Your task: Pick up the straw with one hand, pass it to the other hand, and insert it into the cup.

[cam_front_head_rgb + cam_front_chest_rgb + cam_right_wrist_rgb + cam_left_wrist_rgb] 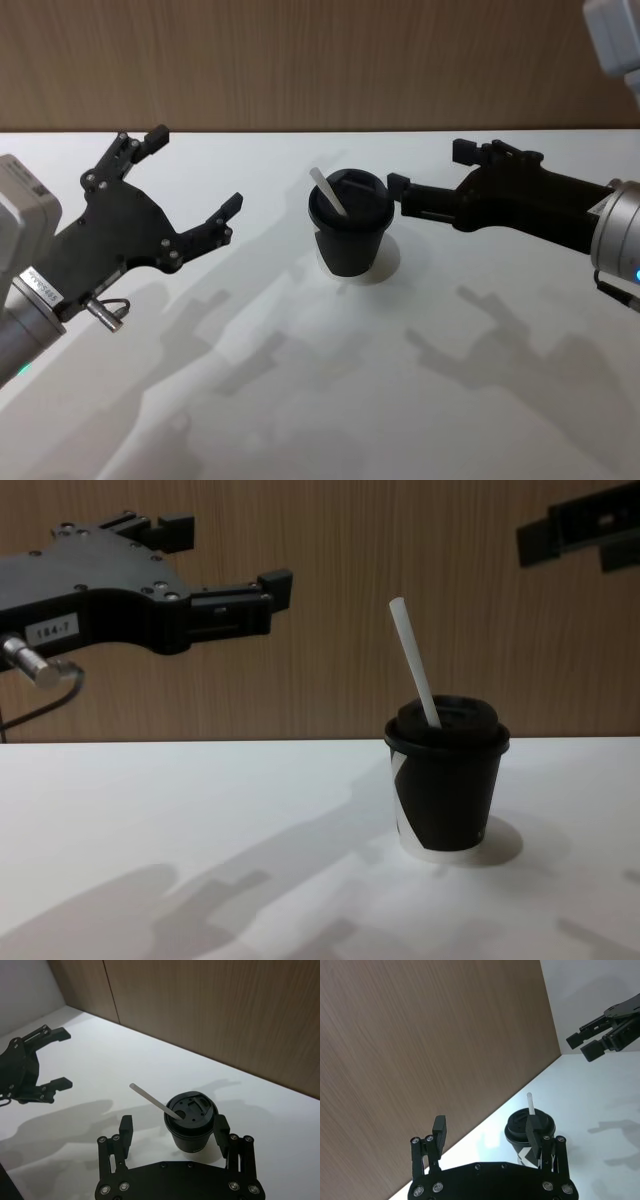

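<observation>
The straw (328, 192) stands tilted in the lid of the cup (349, 240), which sits upright on the white bench (300, 400). The left pincer (192, 178) and right pincer (428, 175) hover on either side, both released, grasping nothing.

Straw (415, 660) lower end hidden inside cup (445, 795). Right claw (580, 528) cut off by chest view's edge.

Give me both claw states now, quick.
Left claw: open, empty, left of the cup.
Right claw: open, empty, right of the cup; straw in the lid.
</observation>
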